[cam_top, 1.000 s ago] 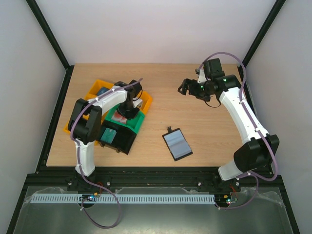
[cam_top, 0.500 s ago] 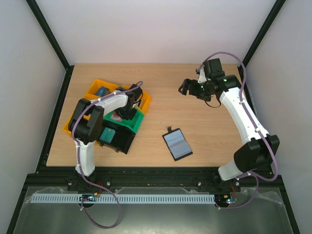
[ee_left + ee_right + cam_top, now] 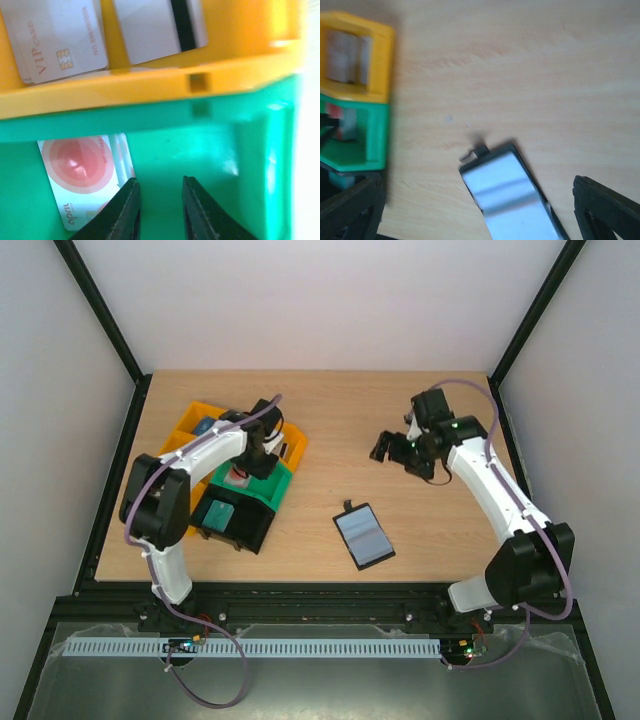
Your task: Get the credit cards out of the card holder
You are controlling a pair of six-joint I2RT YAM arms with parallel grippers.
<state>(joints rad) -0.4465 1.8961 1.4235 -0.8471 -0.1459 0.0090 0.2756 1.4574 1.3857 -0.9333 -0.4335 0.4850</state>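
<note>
Hovering beside a red card [image 3: 82, 181], left jaws narrowly apart, seemingly empty; right jaws wide.

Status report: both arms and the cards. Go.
Left gripper jaws slightly apart, empty, beside red card in green bin. Right gripper wide open, empty, clear of card holder lying open on table. Nothing blocking the holder.

Robotics lab cell: white panel walls [image 3: 320, 300], black frame [image 3: 100, 310], wooden table [image 3: 330, 410], bolted left arm [image 3: 205, 448], right arm [image 3: 495, 480]
</note>
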